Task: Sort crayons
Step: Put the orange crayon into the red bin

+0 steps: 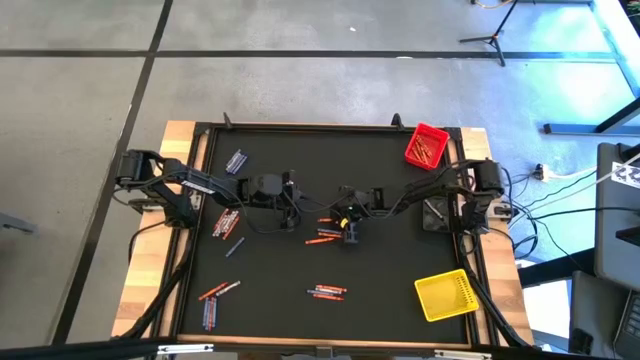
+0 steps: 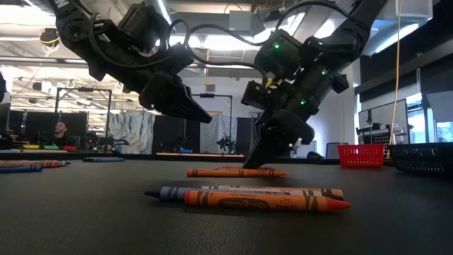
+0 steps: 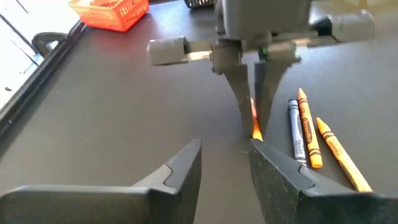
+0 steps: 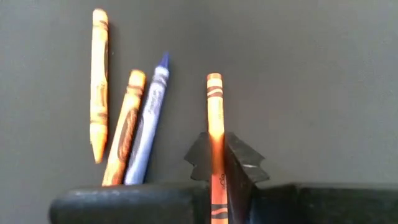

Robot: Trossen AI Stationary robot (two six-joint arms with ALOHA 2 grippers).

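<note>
An orange crayon (image 4: 214, 99) lies on the black table mat near the middle; it also shows in the low view (image 2: 226, 172). My right gripper (image 4: 219, 163) stands over it, fingers pointing down, shut on it; it also shows in the high view (image 1: 350, 230) and the low view (image 2: 258, 159). My left gripper (image 3: 225, 155) is open and empty, held above the mat just left of the right gripper (image 1: 292, 195). Two orange crayons (image 4: 98, 81) and a blue one (image 4: 149, 118) lie flat beside the held crayon. My right gripper pinches the orange crayon between its two fingertips (image 4: 239, 163), on the shaft (image 4: 215, 134) nearer one end. The fingers come from above, pointing down, and lie across the crayon. The crayon lies flat on the mat (image 2: 212, 172).
A red bin (image 1: 427, 146) with crayons stands at the far right corner, a yellow bin (image 1: 446, 295) at the near right. More crayon groups lie at the left (image 1: 228, 222), far left (image 1: 235, 160), near left (image 1: 215, 298) and near middle (image 1: 327, 292).
</note>
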